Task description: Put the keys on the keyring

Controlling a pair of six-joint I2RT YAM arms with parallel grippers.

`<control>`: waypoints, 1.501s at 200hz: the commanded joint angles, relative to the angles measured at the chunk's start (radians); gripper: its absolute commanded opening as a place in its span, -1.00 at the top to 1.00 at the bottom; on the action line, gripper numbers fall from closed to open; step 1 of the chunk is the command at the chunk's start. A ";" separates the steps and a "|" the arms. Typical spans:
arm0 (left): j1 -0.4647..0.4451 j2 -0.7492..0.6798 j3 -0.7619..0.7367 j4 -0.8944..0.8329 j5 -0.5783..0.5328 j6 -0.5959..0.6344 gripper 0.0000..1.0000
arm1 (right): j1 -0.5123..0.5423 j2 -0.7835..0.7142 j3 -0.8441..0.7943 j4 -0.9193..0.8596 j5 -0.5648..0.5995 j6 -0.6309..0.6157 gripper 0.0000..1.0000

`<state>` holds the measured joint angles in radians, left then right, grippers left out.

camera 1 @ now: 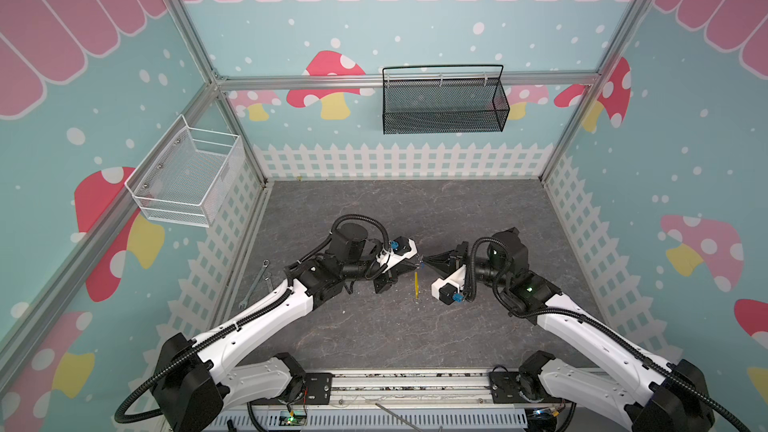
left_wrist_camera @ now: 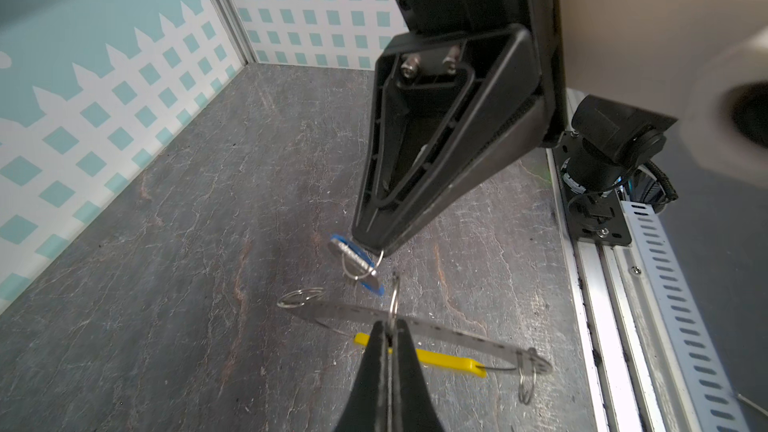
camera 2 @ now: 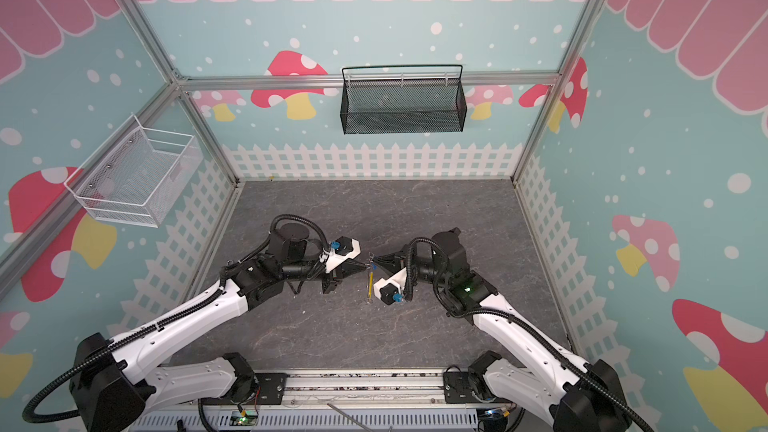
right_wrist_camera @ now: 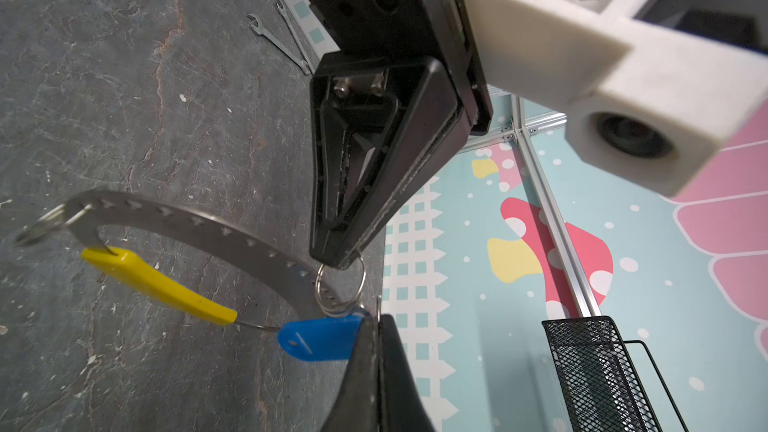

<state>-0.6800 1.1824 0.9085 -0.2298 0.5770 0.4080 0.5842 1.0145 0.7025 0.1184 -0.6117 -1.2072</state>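
Wrench (camera 1: 256, 281) lies at the 9 o'clock edge of the worktop (camera 1: 374, 326), well apart from both arms. A black basket (camera 1: 444, 101) hangs on the back wall at 12 o'clock and a white basket (camera 1: 187, 176) on the side wall at 10 o'clock, both clear of the worktop.

In both top views the grippers meet tip to tip over the middle. The left gripper (camera 1: 415, 263) reaches in from 9 o'clock and the right gripper (camera 1: 424, 261) from 3 o'clock.

The left gripper is closed on the keyring (left_wrist_camera: 395, 297), pinching the thin silver ring by its edge so that it stands out beyond the tips. From that ring a curved dotted strap (right_wrist_camera: 199, 226) sweeps away. It carries a yellow tag (right_wrist_camera: 158, 284), which in a top view hangs toward 6 o'clock under the meeting point.

The right gripper is clamped on the key (right_wrist_camera: 320, 338), holding its blue head. The key sits just beside the keyring, on its 3 o'clock side in a top view, with the strap close beneath both. Whether key and ring touch cannot be told.
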 commanded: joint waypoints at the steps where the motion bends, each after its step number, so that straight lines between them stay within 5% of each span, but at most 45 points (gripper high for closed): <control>1: 0.012 -0.008 0.031 -0.034 0.039 0.012 1.00 | -0.008 -0.013 -0.001 -0.007 -0.019 0.012 1.00; 54: 0.040 -0.087 0.022 -0.118 0.000 0.055 1.00 | -0.084 0.040 -0.082 0.234 -0.262 0.394 1.00; 121: 0.060 -0.135 0.024 -0.170 -0.012 0.081 1.00 | -0.112 0.140 -0.089 0.431 -0.483 0.707 1.00; 300: 0.025 -0.073 0.071 -0.184 0.093 0.065 1.00 | -0.118 0.165 -0.041 0.446 -0.573 0.752 1.00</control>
<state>-0.6479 1.1004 0.9436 -0.4034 0.6331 0.4603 0.4709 1.1698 0.6373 0.5510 -1.1553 -0.4595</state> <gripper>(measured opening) 0.050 0.047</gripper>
